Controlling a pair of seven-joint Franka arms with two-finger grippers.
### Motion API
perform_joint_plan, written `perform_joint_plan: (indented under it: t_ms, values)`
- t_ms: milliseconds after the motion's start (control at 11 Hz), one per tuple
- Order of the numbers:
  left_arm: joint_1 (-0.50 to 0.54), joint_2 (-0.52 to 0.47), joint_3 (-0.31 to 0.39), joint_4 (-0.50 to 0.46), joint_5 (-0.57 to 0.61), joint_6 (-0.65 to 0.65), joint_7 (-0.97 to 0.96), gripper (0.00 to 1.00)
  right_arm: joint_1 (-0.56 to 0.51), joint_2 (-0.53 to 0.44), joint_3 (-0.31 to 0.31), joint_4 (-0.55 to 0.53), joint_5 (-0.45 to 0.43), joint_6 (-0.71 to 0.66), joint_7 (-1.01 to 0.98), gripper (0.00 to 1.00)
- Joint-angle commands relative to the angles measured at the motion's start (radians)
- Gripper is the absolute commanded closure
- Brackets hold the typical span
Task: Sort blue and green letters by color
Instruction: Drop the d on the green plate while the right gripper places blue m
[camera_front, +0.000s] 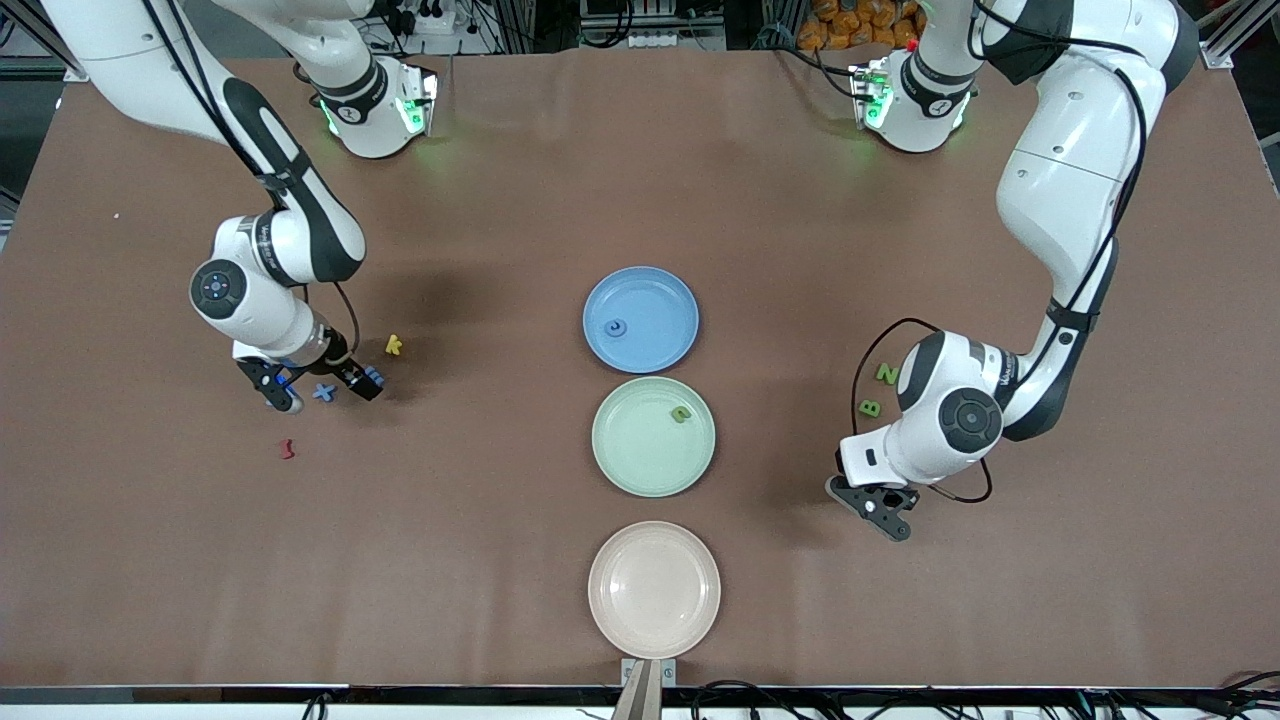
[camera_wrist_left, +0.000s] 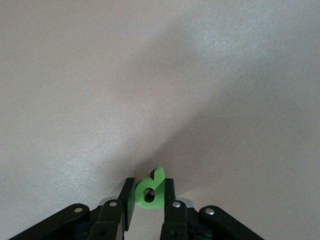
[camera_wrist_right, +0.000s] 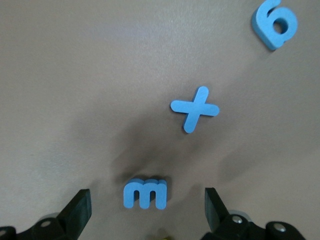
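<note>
My right gripper (camera_wrist_right: 146, 214) is open, low over the table at the right arm's end (camera_front: 322, 386). A blue m (camera_wrist_right: 145, 193) lies flat between its fingers (camera_wrist_right: 77, 212), untouched. A blue x (camera_wrist_right: 194, 109) (camera_front: 323, 392) and a blue 6 (camera_wrist_right: 275, 22) lie close by. My left gripper (camera_wrist_left: 150, 199) is shut on a green d (camera_wrist_left: 150, 190), held above bare table (camera_front: 882, 508) at the left arm's end. A green Z (camera_front: 886, 373) and a green B (camera_front: 870, 407) lie on the table beside the left arm. The blue plate (camera_front: 660, 300) holds one blue letter (camera_front: 617, 327). The green plate (camera_front: 640, 450) holds one green letter (camera_front: 681, 413).
A pink plate (camera_front: 654, 589) sits nearest the front camera, in line with the other two plates. A yellow k (camera_front: 393, 345) and a dark red letter (camera_front: 287, 449) lie near the right gripper.
</note>
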Motion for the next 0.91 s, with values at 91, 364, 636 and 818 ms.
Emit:
perform_joint_plan:
  t_ms: [91, 364, 636, 818]
  values:
    - [-0.052, -0.017, -0.017, 0.021, -0.102, -0.008, -0.122, 0.97, -0.004, 0.027, 0.016, -0.003, 0.0, 0.032, 0.038, 0.2]
    - [-0.149, -0.049, -0.017, 0.023, -0.103, -0.012, -0.347, 0.97, 0.001, 0.041, 0.015, -0.003, -0.003, 0.034, 0.038, 0.67]
    - [-0.256, -0.067, -0.015, 0.026, -0.103, -0.014, -0.522, 0.97, 0.001, 0.044, 0.016, -0.001, -0.009, 0.023, 0.032, 1.0]
    - [-0.329, -0.052, -0.009, 0.065, -0.1, -0.012, -0.629, 0.96, 0.011, 0.0, 0.016, 0.023, -0.035, -0.026, -0.03, 1.0]
